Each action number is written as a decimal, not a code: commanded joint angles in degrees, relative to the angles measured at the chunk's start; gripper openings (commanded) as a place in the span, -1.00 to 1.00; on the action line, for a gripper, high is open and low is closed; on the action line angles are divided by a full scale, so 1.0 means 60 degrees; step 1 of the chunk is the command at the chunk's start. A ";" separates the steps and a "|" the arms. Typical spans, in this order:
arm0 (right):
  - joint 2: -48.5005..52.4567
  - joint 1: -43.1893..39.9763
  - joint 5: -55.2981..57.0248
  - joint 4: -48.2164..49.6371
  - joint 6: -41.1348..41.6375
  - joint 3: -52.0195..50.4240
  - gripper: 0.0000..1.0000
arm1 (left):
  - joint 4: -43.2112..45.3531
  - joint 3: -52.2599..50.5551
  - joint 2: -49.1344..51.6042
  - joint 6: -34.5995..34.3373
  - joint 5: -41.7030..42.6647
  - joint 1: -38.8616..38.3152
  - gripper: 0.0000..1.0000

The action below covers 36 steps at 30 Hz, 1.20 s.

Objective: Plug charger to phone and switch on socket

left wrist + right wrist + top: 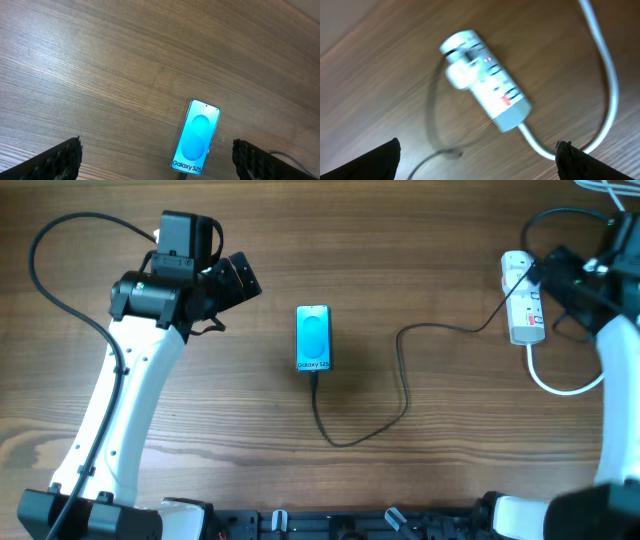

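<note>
The phone [313,337] lies at the table's middle, turquoise screen up; it also shows in the left wrist view [196,137]. The thin black charger cable [403,375] runs from the phone's near short edge in a loop to the white socket [525,298] at the far right. Its tip meets the phone's "Galaxy S25" edge. The socket shows blurred in the right wrist view [487,82], with red marks. My left gripper [235,277] is open and empty, left of the phone. My right gripper [560,270] is open above the socket, holding nothing.
The socket's thick white lead [560,385] curves off toward the right edge; it also shows in the right wrist view [607,85]. A black arm cable [50,275] loops at the far left. Bare wood surrounds the phone.
</note>
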 commanded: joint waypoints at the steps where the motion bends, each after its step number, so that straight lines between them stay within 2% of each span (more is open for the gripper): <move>1: -0.1086 0.0929 -0.0117 0.0117 -0.0175 -0.0707 0.99 | -0.0004 0.0000 0.0055 -0.0091 -0.0131 -0.0018 0.99; 11: -0.3989 0.2641 -0.0117 0.0073 -0.0280 -0.2055 1.00 | -0.0004 0.0000 0.0055 -0.0091 -0.0131 -0.0018 1.00; 20: -0.6564 0.2925 -0.0124 -0.0069 -0.0244 -0.3220 0.99 | -0.0007 0.0000 0.0055 -0.0091 -0.0131 -0.0018 1.00; 28: -0.6703 0.2925 -0.0124 -0.1082 -0.0248 -0.3224 0.98 | -0.0004 0.0000 0.0055 -0.0091 -0.0131 -0.0018 1.00; 36: -0.6200 0.2925 -0.0124 -0.1144 -0.0248 -0.3224 1.00 | -0.0004 0.0000 0.0055 -0.0091 -0.0131 -0.0018 1.00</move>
